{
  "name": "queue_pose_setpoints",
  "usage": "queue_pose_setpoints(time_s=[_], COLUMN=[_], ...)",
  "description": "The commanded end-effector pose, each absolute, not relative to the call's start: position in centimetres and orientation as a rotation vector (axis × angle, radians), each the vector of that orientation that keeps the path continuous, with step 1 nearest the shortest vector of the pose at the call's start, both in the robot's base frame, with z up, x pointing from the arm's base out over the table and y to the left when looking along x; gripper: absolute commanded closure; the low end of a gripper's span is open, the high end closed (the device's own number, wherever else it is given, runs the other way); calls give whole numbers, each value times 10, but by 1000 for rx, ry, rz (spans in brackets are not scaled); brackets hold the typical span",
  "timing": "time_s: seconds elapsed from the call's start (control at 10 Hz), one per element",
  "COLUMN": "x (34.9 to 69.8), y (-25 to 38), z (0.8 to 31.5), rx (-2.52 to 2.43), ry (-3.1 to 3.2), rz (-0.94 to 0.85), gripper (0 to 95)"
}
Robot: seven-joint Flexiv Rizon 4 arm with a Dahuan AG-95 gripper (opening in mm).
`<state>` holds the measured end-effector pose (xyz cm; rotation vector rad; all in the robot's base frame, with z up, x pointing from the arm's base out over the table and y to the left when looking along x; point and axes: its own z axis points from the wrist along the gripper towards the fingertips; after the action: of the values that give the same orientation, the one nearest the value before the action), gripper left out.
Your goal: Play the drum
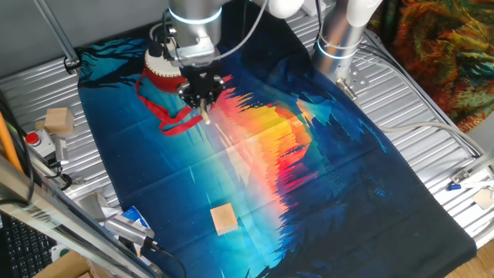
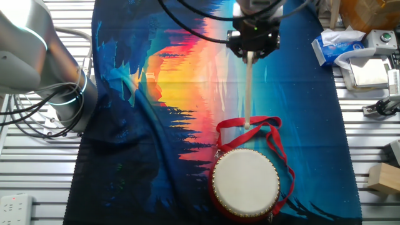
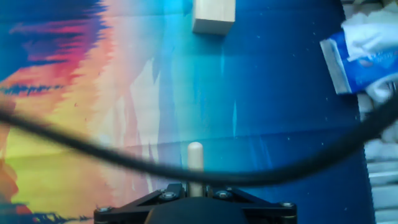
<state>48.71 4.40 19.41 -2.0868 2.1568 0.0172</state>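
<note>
**Drumstick held beside the drum, tip at the ribbon strap**

The gripper [image 2: 253,47] is clamped on a pale wooden drumstick [image 2: 249,94], its fingers closed around the upper end. In the other fixed view the stick runs from the gripper toward the drum [image 2: 245,183], and its tip lies at the loop of the red ribbon strap [image 2: 275,140], just short of the drum's cream-white head. The drum sits on the colourful printed cloth [image 2: 156,94] near that cloth's edge, red sides showing below the head, with the strap trailing loosely around it.

In one fixed view the drum [image 1: 162,69] is partly hidden behind the arm's wrist, and the strap [image 1: 166,116] spreads over the cloth beside it. A tan wooden block [image 1: 224,218] lies well apart from the drum, on the far part of the cloth. A second wooden block [image 1: 59,120] rests off the cloth on the metal table [image 1: 432,154].

The hand view shows the drumstick's rounded tip [image 3: 195,155] above the cloth, with a blurred black cable [image 3: 124,158] crossing in front.
</note>
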Motion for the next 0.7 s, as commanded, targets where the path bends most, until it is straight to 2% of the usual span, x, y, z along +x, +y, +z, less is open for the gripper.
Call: queue_pose_setpoints(time_s=[0.1, 0.7], x=[483, 476], y=[31, -4], z=[197, 197], rx=[-2077, -2094], ry=[2155, 2138], rz=[21, 21], gripper=[950, 950])
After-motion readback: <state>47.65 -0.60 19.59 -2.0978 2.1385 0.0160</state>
